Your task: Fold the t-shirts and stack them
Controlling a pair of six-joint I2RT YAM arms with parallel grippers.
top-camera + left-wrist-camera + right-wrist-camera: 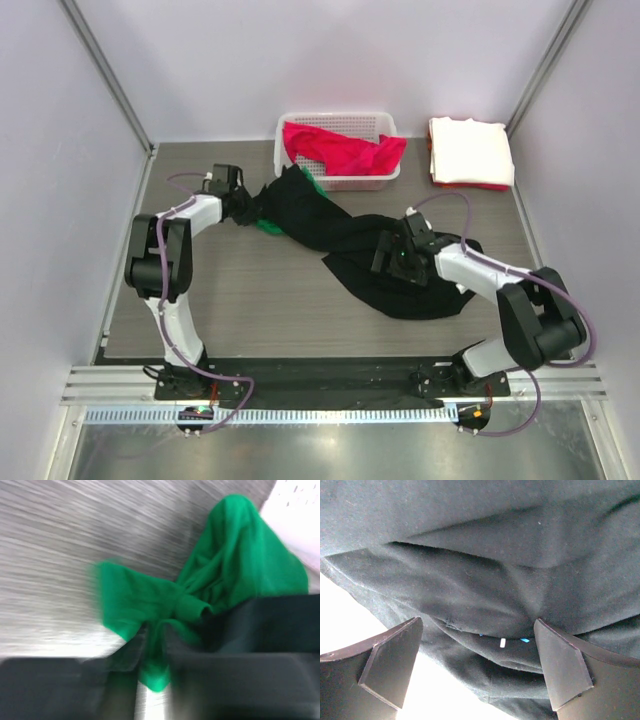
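Note:
A black t-shirt (345, 235) lies crumpled across the table from the basket towards the right. A green t-shirt (268, 226) peeks out from under its left end. My left gripper (240, 210) is shut on a fold of the green t-shirt (225, 570), which is pinched between the jaws (155, 675); the view is blurred, and the black t-shirt (280, 625) lies beside it. My right gripper (387, 255) hangs open just above the black t-shirt (480, 555), jaws wide apart (480, 672) and empty. A red t-shirt (340, 145) lies in the basket.
The white lattice basket (340, 182) stands at the back middle. A folded white t-shirt (470, 150) sits at the back right on a red layer (475, 185). Frame posts and walls close in both sides.

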